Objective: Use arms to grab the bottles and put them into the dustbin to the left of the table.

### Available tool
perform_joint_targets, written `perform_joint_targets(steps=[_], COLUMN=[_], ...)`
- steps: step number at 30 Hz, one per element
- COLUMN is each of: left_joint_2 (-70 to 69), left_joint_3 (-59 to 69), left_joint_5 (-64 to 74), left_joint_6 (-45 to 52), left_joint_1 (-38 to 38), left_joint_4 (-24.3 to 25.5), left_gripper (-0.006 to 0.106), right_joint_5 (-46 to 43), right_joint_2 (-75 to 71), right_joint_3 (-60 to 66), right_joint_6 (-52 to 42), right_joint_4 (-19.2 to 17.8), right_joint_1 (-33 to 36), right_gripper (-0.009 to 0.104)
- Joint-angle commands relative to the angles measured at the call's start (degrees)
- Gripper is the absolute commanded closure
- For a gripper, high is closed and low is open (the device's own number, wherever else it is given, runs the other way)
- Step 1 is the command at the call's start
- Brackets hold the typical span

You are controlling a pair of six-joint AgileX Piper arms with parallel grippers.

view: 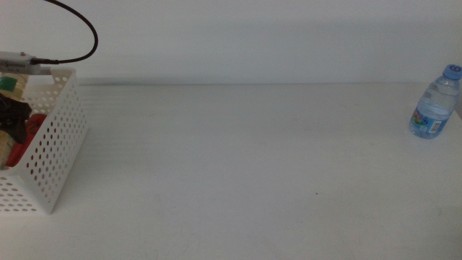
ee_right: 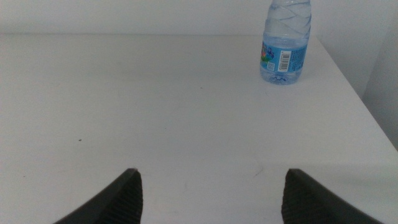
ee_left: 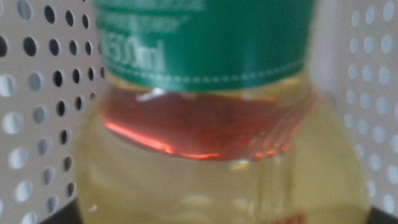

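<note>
- closest in, the right claw (ee_right: 208, 190) hangs low over the bare white counter (view: 238, 166) with its two dark jaws spread wide and nothing between them; it does not show in the middle view.
- farther along the counter from that claw, near the right edge and toward the back, the small blue-capped water bottle (view: 436, 102) stands upright on its own, well apart from everything else.
- at the far left of the counter sits the white perforated dustbin (view: 54, 155), and something red (view: 27, 137) shows through the holes in its wall.
- just above the dustbin's rim, part of the left arm (view: 22, 61) reaches in with a black cable looping up behind it.
- the left wrist view is filled by the clear bottle of pale yellow liquid (ee_left: 211, 168) with its green band, the dustbin's holed walls right behind it on both sides.
- i cannot tell whether the left claw is clenched on that bottle or released, since its jaws barely show.
</note>
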Motion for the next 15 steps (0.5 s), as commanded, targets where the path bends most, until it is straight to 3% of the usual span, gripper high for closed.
perform_joint_targets(steps=[1, 11, 15], left_joint_2=[-3.67, -7.2, -10.51], left_joint_3=[-2.39, -2.98, -2.98], left_joint_5=[-2.47, -1.16, -1.0], left_joint_6=[-0.76, -3.51, -4.19], left_joint_1=[-0.01, -0.06, -1.05], left_joint_4=[0.78, -3.49, -8.07], left_gripper=[0.013, 0.01, 0.01], right_joint_5=[-4.22, -4.22, -4.22], right_joint_2=[-1.53, -1.53, -1.53], right_joint_3=[-0.45, -0.45, -0.45], right_joint_6=[-0.67, -0.67, -0.67], right_joint_4=[-0.31, -0.31, -0.31], right_joint_1=[-0.28, -0.28, -0.28], right_gripper=[0.036, 0.036, 0.036])
